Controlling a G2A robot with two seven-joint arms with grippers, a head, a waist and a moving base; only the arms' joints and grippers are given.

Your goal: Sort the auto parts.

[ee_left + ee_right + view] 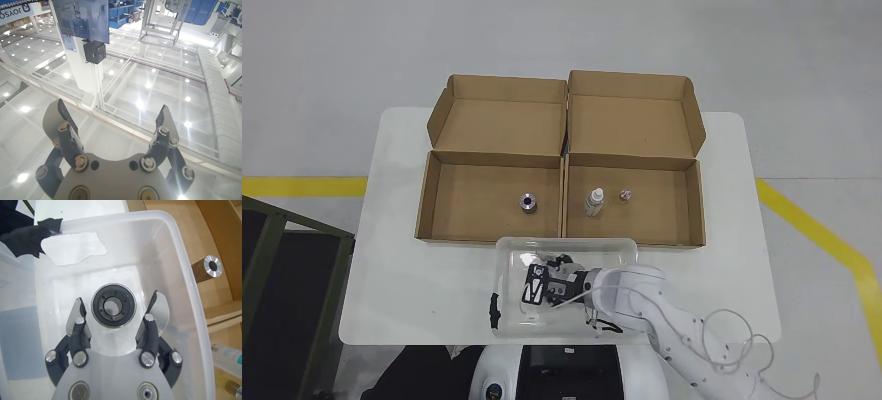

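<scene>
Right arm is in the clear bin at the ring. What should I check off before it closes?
1. Right gripper open: ok.
2. Ring between its fingers: ok.
3. Fingers low enough to grip: cannot tell.
4. Nothing crowding the ring in the bin: ok.
5. Left gripper away from the bin, pointing at the ceiling: ok.

Top: overhead, down onto table (402, 260); right wrist: close over clear bin (181, 247), shared with top; left wrist: faces ceiling (151, 75).
</scene>
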